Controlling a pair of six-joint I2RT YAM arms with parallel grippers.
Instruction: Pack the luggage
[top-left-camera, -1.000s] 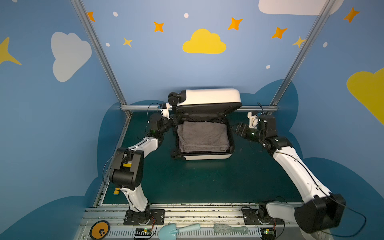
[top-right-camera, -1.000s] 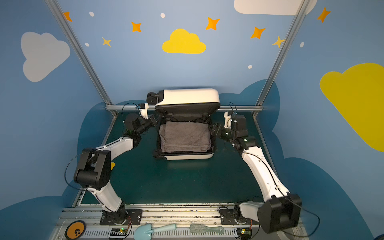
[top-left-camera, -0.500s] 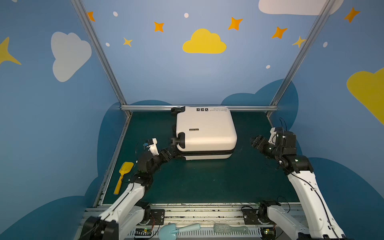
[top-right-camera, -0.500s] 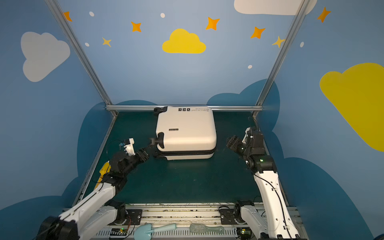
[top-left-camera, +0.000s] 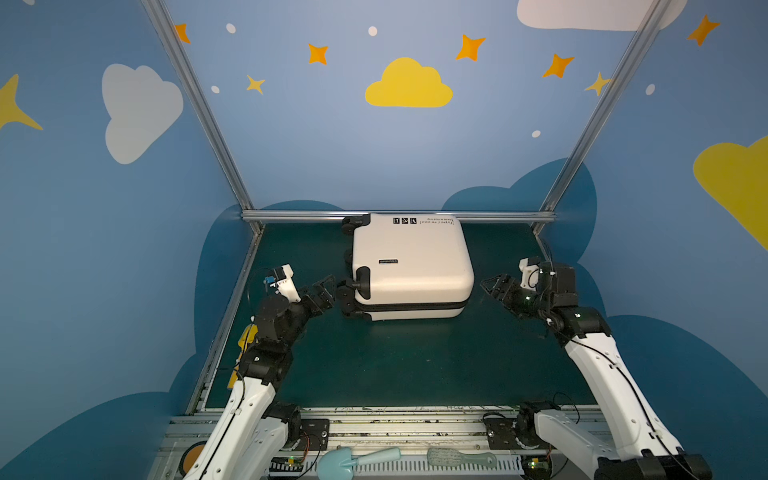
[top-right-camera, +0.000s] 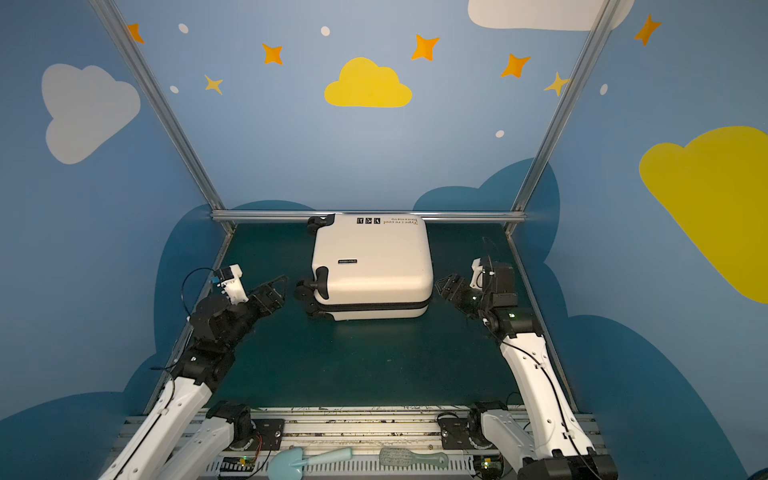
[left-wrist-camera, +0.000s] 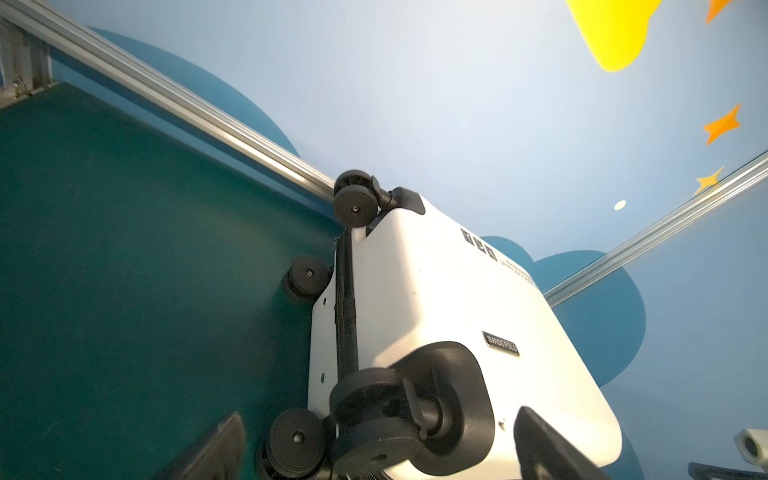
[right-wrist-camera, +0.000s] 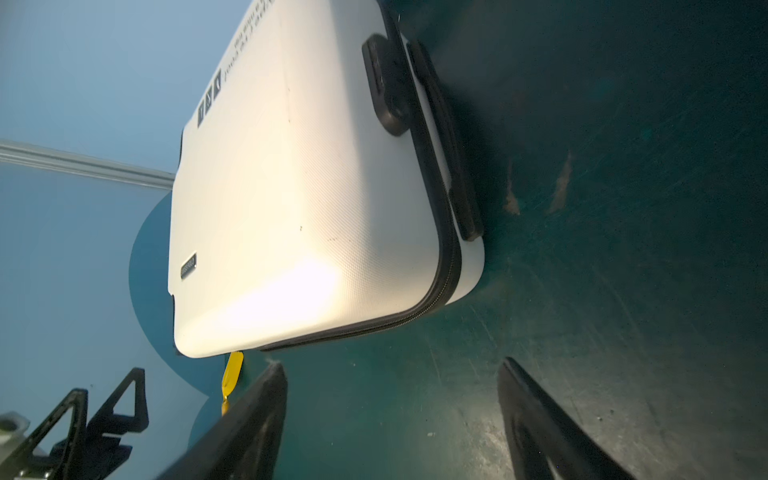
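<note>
Green surface (top-left-camera: 395, 365), blue walls (top-left-camera: 374, 158) with clouds and stars: luggage (top-left-camera: 411, 266) shut, lying flat at the rear rail (top-left-camera: 291, 215).
Badge (left-wrist-camera: 502, 343) reads SWISS POLO; print beside the three black stickers (top-left-camera: 404, 220) is too small to trust. Left wrist view shows all four wheels (left-wrist-camera: 355, 205); only the right wrist view shows the side handle (right-wrist-camera: 384, 83). Left end effector (top-left-camera: 328, 293) spread wide, empty, just beside the wheels; right end effector (top-left-camera: 490, 289) spread wide, empty, near the opposite side.

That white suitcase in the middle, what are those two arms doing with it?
The suitcase lies flat on the green table, lid side up. The left arm has its jaws open right by a wheel; the right arm has its jaws open a little off the handle side. Neither grips anything. The case looks closed, though whether it is fully zipped I cannot tell.
</note>
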